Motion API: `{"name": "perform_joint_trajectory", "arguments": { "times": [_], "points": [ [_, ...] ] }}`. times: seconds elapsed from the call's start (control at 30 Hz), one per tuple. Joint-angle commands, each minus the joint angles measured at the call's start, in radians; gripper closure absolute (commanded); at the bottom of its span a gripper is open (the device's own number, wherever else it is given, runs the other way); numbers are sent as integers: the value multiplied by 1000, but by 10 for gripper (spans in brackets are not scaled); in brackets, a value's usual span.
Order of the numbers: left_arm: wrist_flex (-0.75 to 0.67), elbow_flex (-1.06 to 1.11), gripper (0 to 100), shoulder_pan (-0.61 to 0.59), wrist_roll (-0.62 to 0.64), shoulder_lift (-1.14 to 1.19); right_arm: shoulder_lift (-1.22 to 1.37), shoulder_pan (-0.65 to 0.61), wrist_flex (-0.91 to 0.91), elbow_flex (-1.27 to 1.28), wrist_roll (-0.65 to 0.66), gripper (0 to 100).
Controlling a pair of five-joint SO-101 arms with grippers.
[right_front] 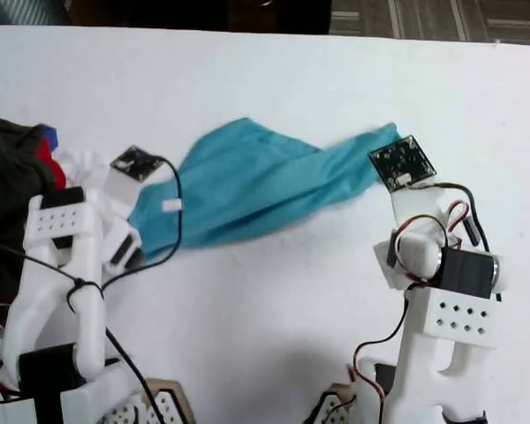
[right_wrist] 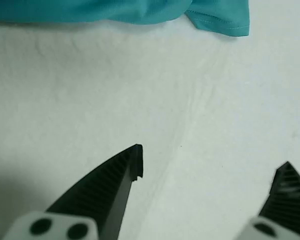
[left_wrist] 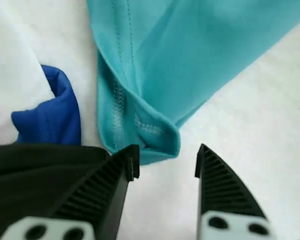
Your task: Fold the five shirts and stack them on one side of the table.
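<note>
A teal shirt [right_front: 256, 181] lies crumpled and stretched across the middle of the white table. In the left wrist view its hemmed corner [left_wrist: 150, 135] sits just beyond my left gripper [left_wrist: 165, 162], which is open with nothing between its fingers. My right gripper [right_wrist: 212, 167] is wide open over bare table, a short way from the teal shirt's other end [right_wrist: 220, 22]. In the high view the left arm [right_front: 66, 238] stands at the shirt's left end and the right arm [right_front: 424, 238] at its right end.
A heap of other shirts [right_front: 18, 177], dark, red, blue and white, sits at the table's left edge. A blue garment [left_wrist: 52, 117] and a dark one [left_wrist: 35, 175] lie close beside the left gripper. Cables [right_front: 172, 212] trail over the teal shirt's left end.
</note>
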Motion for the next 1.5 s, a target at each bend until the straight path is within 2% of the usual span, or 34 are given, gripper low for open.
{"name": "perform_joint_trajectory", "arguments": {
  "times": [0.0,0.03,0.07,0.23,0.3,0.5,0.67,0.97,1.23,1.47],
  "points": [
    [-37,-4,948,-9,-2,-11,-25,1,-25,11,-9,604],
    [-37,-5,992,-8,0,-12,-25,1,-44,31,-9,604],
    [-32,-16,962,-8,12,-12,-25,1,-68,58,-11,604],
    [17,-114,973,-5,103,-12,-18,-28,-260,229,-77,604],
    [66,-176,973,6,132,-12,-18,-99,-337,284,-129,604],
    [224,-394,973,9,233,-12,35,-444,-530,344,-250,604],
    [311,-553,973,9,310,-12,259,-572,-550,235,-327,604],
    [284,-621,973,11,336,-5,773,-605,-595,-14,-348,601],
    [209,-619,973,9,336,-5,1056,-602,-553,-262,-348,601],
    [203,-621,973,9,336,-3,1213,-599,-464,-486,-341,449]
  ]
}}
